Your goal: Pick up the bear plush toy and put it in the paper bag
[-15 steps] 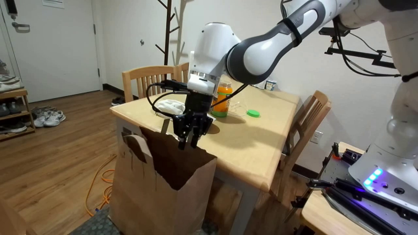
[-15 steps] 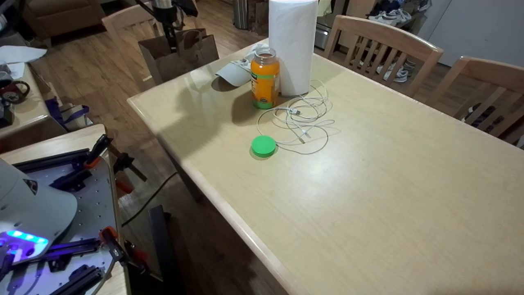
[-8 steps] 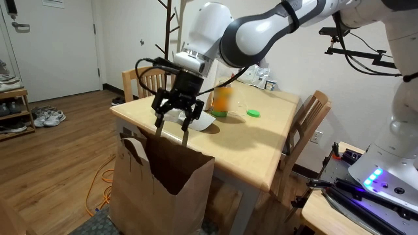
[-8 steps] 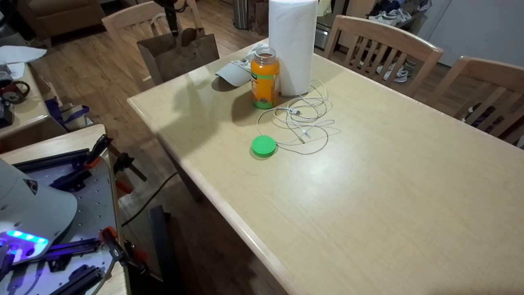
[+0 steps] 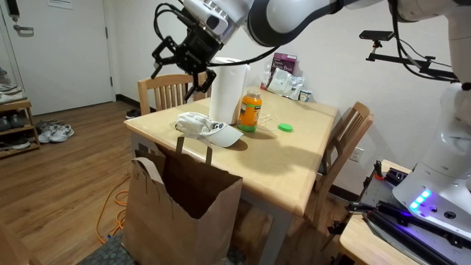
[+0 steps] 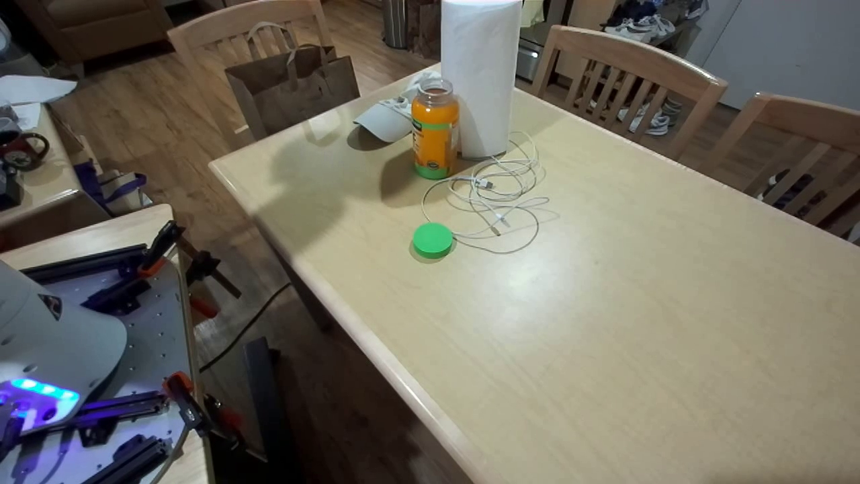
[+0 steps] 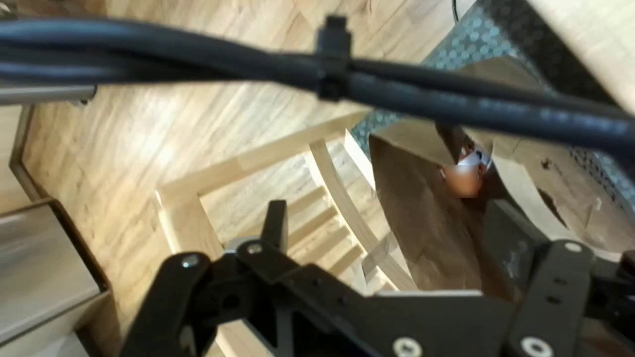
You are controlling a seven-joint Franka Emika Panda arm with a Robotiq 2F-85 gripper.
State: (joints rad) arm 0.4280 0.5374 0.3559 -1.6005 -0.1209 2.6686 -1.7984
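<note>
The brown paper bag (image 5: 162, 221) stands upright by the table's end, its mouth open and handles up. It also shows at the far end of the table in an exterior view (image 6: 302, 101). Down in the bag (image 7: 421, 213), the wrist view catches the bear plush toy (image 7: 465, 178), orange-brown with whitish patches, partly blurred and partly behind the bag's rim. Both exterior views hide the toy. My gripper (image 5: 170, 87) is high above the bag and tilted, jaws spread wide. Nothing sits between its fingertips in the wrist view, where the gripper (image 7: 392, 225) frames bag and chair.
On the table (image 5: 279, 162) near the bag lie a white cap (image 5: 224, 135), an orange bottle (image 5: 251, 112) and a paper towel roll (image 5: 226, 92). A green lid (image 6: 433, 239) and a white cable (image 6: 497, 181) lie farther along. A wooden chair (image 7: 342, 198) stands beside the bag.
My gripper has opened from about half open at the bag's mouth, then risen well above it and tilted. It has left an exterior view. The bag's handle now stands up freely.
</note>
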